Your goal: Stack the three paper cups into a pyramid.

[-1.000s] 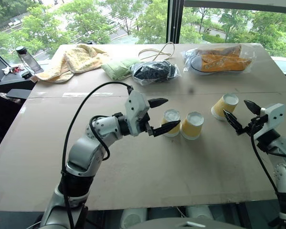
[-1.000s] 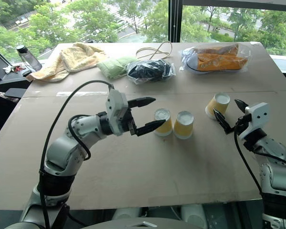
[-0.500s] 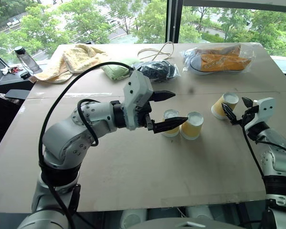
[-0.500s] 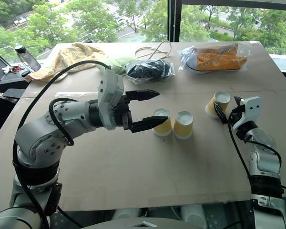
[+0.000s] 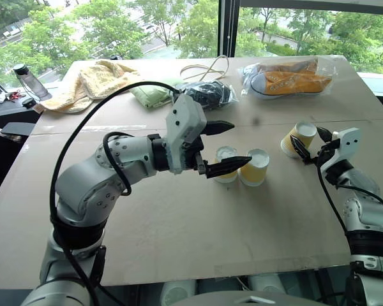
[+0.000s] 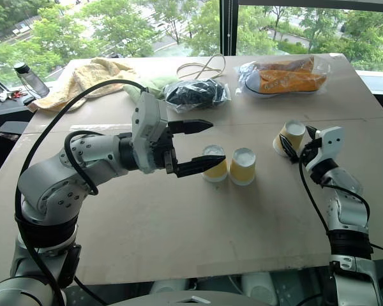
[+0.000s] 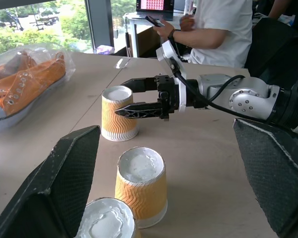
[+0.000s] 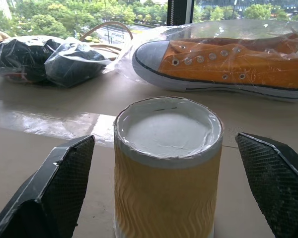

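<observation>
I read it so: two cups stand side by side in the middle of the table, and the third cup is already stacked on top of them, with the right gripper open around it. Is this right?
Not quite. The third cup is not stacked; it stands alone on the table, apart from the two middle cups, as the left eye view shows. The right gripper is indeed open around it.

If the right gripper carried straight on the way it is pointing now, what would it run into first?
Most likely the lone paper cup: it stands upside down straight ahead of the right gripper, between its open fingers and untouched by them. Beyond lie the bagged orange shoes.
</observation>
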